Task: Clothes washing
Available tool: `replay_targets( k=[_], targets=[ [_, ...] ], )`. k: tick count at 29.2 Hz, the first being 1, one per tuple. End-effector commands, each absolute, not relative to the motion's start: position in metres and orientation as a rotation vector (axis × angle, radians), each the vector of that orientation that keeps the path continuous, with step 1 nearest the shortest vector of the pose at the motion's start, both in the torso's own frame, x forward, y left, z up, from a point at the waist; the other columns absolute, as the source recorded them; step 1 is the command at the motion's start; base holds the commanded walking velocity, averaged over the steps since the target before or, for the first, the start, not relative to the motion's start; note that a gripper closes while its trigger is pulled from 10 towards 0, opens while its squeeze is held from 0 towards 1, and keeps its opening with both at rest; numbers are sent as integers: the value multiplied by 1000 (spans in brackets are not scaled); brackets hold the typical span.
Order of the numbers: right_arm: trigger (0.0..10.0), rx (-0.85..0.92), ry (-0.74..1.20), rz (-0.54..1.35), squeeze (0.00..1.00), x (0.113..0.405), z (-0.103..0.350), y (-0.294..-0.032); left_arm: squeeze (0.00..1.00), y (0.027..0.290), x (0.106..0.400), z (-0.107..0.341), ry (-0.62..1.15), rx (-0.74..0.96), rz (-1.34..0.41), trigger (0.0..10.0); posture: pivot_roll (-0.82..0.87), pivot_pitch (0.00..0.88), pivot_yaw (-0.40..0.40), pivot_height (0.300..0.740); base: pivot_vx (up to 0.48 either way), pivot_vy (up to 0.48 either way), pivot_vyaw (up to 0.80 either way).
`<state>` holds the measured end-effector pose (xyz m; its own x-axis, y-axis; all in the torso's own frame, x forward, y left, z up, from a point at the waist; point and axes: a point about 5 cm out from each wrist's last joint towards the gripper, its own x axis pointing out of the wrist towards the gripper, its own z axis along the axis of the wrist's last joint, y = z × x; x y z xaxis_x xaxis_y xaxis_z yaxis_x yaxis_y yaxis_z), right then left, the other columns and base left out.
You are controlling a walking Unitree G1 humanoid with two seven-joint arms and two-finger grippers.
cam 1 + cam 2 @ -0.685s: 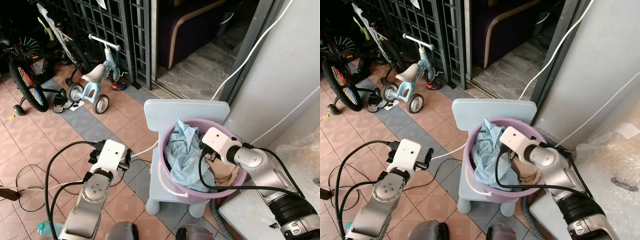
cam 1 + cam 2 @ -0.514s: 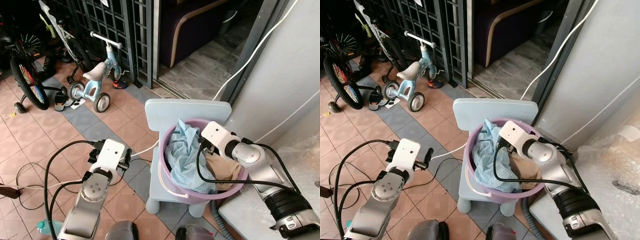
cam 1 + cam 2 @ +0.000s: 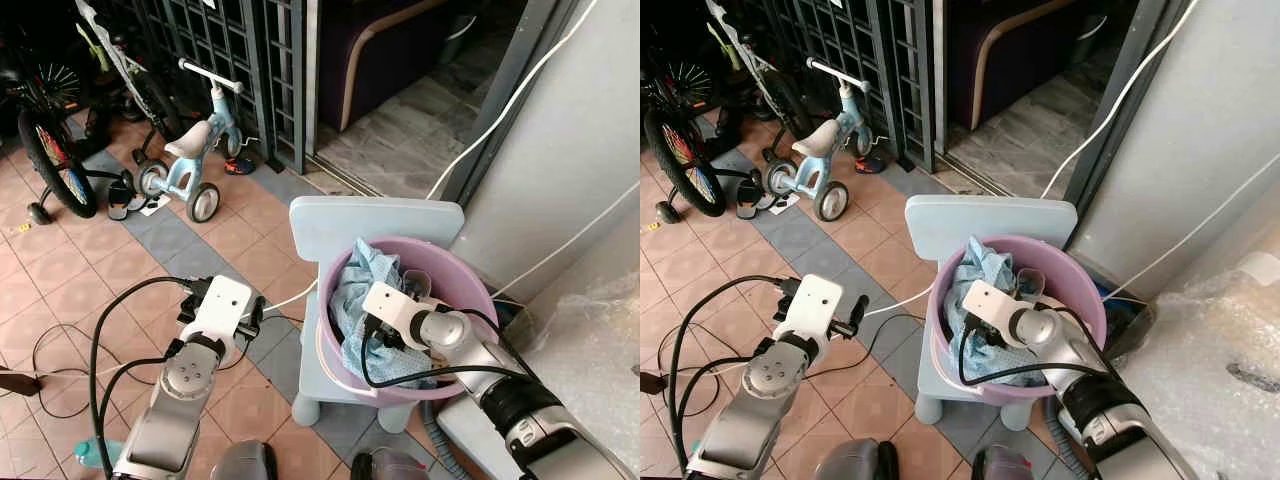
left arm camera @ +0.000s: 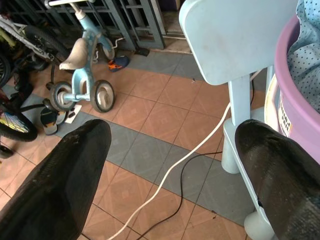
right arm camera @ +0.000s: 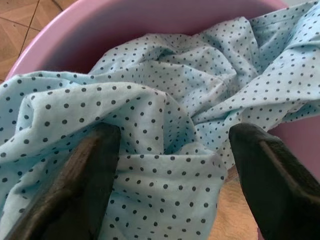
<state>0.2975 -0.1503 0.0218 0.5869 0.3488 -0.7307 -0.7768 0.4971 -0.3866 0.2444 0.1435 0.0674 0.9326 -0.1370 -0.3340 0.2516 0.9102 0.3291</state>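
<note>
So since the last look the right arm has swung over from the right side of the tub to its near-left part, and the right gripper point(image 5: 170, 150) is now down in the laundry. Its two black fingers point(image 5: 95, 170) are spread wide, pads resting on the light blue polka-dot cloth point(image 5: 165, 105) with a bunched fold between them, not pinched shut on it yet.

The cloth sits crumpled in the pink plastic tub point(image 3: 470, 290), piled mostly toward the tub's left and far side. A beige bit of fabric point(image 5: 235, 220) peeks out under it. The tub stands on the seat of a small pale blue kids' chair point(image 3: 375, 220), backrest on the far side.

The left gripper point(image 4: 170, 165) hangs over the tiled floor point(image 3: 90, 270) left of the chair, fingers wide apart, holding nothing. A white cable point(image 4: 175, 165) and a black one trail on the tiles there.

Further off on the left: a little blue balance trike point(image 3: 190, 160), a bigger bicycle point(image 3: 45, 150), and a dark metal gate point(image 3: 230, 50). A grey wall point(image 3: 570, 130) is on the right.
</note>
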Motion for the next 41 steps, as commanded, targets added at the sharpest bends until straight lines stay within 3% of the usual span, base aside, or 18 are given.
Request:
replay_targets(
  k=[1,12,13,33,41],
  targets=[
    [10000,-809,707,730,0,295,13,-164,0,143,245,67,315,387,-212,10000,44,76,-5,740,0,0,0],
    [10000,-812,850,776,0,279,-5,-179,0,136,250,67,305,397,-241,10000,36,61,-7,740,0,0,0],
    [0,-794,860,804,0,276,-7,-178,0,136,250,67,304,398,-241,10000,35,59,-10,740,0,0,0],
    [0,-762,829,810,0,277,-9,-172,0,133,260,65,290,399,-235,10000,16,37,-12,740,0,0,0],
    [0,-704,793,722,0,281,-8,-172,0,127,267,67,265,368,-271,10000,-1,8,1,740,0,0,0]
  ],
)
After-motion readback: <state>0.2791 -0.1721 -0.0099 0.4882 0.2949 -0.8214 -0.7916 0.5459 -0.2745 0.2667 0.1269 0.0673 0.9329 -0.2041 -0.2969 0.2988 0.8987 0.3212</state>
